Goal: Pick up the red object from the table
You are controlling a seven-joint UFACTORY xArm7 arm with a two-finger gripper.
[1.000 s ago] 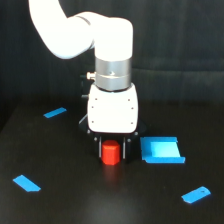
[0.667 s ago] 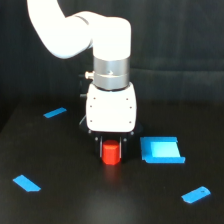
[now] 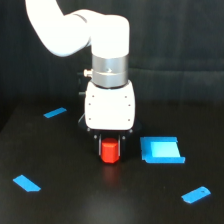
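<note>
Exterior view shows the tool (image 3: 110, 148) straddling the red object (image 3: 110, 151) low over the bench (image 3: 75, 200), fingers seemingly clamped on it for lifting, though shadow hides contact.

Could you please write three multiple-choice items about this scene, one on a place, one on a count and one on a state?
1. Where is the red object?
A. Directly under the gripper, between its jaws
B. At the table's far edge
C. On the large blue piece

2. How many blue pieces lie on the table?
A. Two
B. Four
C. Six

3. How does the large blue piece lie relative to the red object?
A. Stacked on it
B. Apart, toward the exterior view's right
C. Underneath it

Answers: 1 A, the block shows just below the white gripper body. 2 B, one large and three small strips are visible. 3 B, bare table separates them.
</note>
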